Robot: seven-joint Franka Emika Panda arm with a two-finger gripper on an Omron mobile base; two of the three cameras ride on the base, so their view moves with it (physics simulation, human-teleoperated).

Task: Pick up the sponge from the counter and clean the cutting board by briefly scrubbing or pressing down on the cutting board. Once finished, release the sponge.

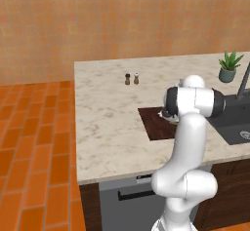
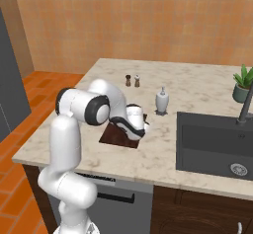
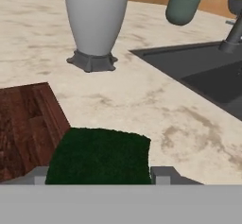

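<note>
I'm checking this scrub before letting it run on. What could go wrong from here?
1. The sponge, between the tool tips, sits at the cutting board corner, so a stroke may slide onto the counter.
2. The soap dispenser stands close ahead; a forward push might knock it.

orange tiled floor (image 1: 34, 142) left of dark base cabinets (image 2: 197, 211); behind them, plain tan-orange wall (image 1: 122, 20).
</note>
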